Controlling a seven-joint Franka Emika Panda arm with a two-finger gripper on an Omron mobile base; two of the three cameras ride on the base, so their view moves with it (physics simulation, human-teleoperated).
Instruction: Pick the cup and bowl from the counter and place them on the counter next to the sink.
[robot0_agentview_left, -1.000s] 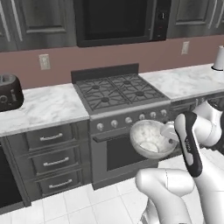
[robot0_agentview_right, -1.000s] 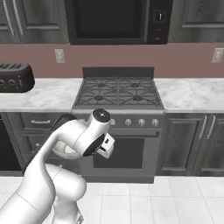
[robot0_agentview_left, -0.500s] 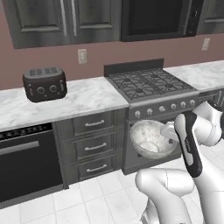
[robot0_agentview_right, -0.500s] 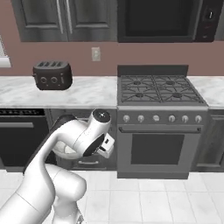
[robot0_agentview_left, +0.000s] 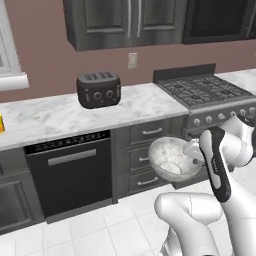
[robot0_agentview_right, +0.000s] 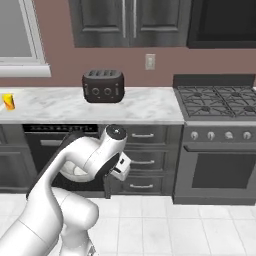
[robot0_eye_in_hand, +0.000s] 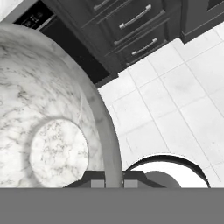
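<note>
A robot arm carries the bowl (robot0_agentview_left: 172, 159) low over the kitchen floor (robot0_eye_in_hand: 175, 105), jaws pinching its thin rim at six o'clock in the hand view, apparently bound for the sink end of the surface (robot0_agentview_left: 65, 117), where the cup (robot0_agentview_right: 8, 101) stands at nine o'clock

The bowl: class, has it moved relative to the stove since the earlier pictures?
Yes. The bowl, pinched at its rim by the tool, has been carried leftward: earlier before the stove, now before the drawers.
</note>
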